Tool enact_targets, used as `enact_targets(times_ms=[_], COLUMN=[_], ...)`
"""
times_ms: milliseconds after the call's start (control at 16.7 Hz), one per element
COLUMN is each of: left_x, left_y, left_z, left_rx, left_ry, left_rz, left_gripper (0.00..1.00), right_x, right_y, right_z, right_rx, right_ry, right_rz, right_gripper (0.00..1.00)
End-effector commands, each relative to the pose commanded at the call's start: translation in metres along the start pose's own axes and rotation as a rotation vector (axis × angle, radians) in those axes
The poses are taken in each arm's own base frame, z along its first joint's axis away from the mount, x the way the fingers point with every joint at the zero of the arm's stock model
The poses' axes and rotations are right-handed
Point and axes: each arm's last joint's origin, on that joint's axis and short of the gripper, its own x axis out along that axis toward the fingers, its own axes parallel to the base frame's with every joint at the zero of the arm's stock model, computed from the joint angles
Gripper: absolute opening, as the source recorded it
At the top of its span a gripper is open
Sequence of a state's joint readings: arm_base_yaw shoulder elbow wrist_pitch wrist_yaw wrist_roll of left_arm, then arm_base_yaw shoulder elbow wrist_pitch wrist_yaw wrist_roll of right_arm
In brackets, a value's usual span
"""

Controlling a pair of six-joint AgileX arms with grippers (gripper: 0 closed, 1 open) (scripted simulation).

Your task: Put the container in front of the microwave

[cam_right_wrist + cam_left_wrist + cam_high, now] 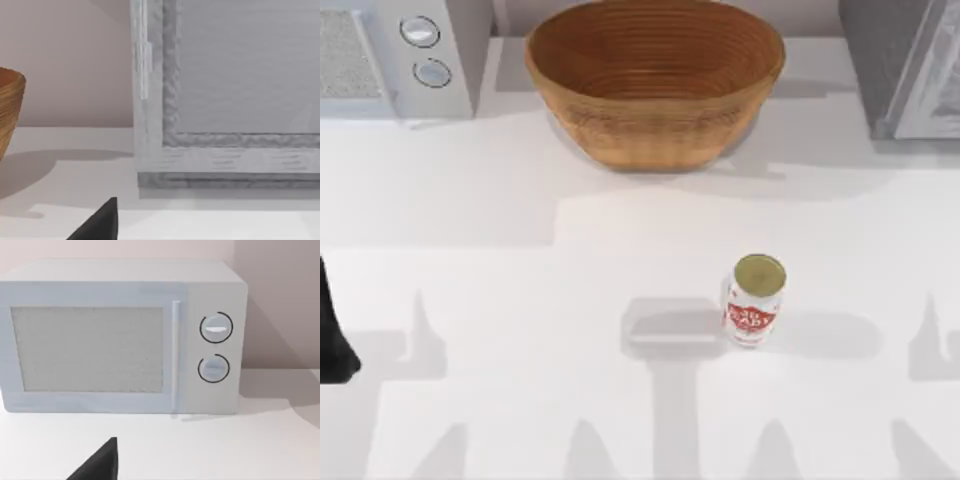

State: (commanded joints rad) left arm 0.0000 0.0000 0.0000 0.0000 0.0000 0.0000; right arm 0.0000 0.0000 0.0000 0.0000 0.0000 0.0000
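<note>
Nearest on the white table (pixel 520 260) stands the container (pixel 755 300), upright, gold top showing, right of the middle and on its own; nothing touches it, and bare surface lies between it and everything else. At the table's left edge a dark piece of the left arm (pixel 332 335) pokes in, well apart from the can; a black finger tip (pixel 100 465) shows low in the left wrist view, hovering over bare table and holding nothing that I can see — how far that gripper is spread I cannot tell. The right wrist view has a like black tip (pixel 100 225); its spread I cannot tell either.

Farther back, at the middle, sits the big brown woven bowl (pixel 655 80), its rim cut off at the top; it lies between the two appliances. The microwave (pixel 395 60) stands at the far left corner, dials toward the bowl — the ground before it is bare. At the far right is a darker grey appliance (pixel 905 65), cut off by the edge; what its front panel is, probably a door, is hard to make out.
</note>
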Motion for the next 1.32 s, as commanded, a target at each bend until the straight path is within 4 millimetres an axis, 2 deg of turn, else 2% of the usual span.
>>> enact_targets(times_ms=[180,360,540,720,900,1020,1200,1320], left_x=[0.000,0.001,0.007,0.023,0.054,0.081,0.127,0.156], left_y=[0.000,-0.004,-0.011,-0.024,-0.045,-0.067,-0.113,-0.152], left_z=[0.002,0.017,0.048,0.089,0.134,0.160,0.185,0.191], left_rx=[0.001,0.009,0.024,0.047,0.083,0.117,0.183,0.236], left_ry=[0.007,0.067,0.178,0.321,0.484,0.599,0.774,0.888], left_rz=[-0.004,-0.040,-0.105,-0.188,-0.282,-0.348,-0.442,-0.497], left_gripper=[1.00,1.00,1.00,1.00,1.00,1.00,1.00,1.00], right_x=[0.000,0.000,0.000,0.000,0.000,0.000,0.000,0.000], right_y=[0.000,0.000,0.000,0.000,0.000,0.000,0.000,0.000], right_z=[0.000,0.000,0.000,0.000,0.000,0.000,0.000,0.000], right_rx=[0.000,0.000,0.000,0.000,0.000,0.000,0.000,0.000], right_ry=[0.000,0.000,0.000,0.000,0.000,0.000,0.000,0.000], right_rz=[0.000,0.000,0.000,0.000,0.000,0.000,0.000,0.000], right_gripper=[1.00,1.00,1.00,1.00,1.00,1.00,1.00,1.00])
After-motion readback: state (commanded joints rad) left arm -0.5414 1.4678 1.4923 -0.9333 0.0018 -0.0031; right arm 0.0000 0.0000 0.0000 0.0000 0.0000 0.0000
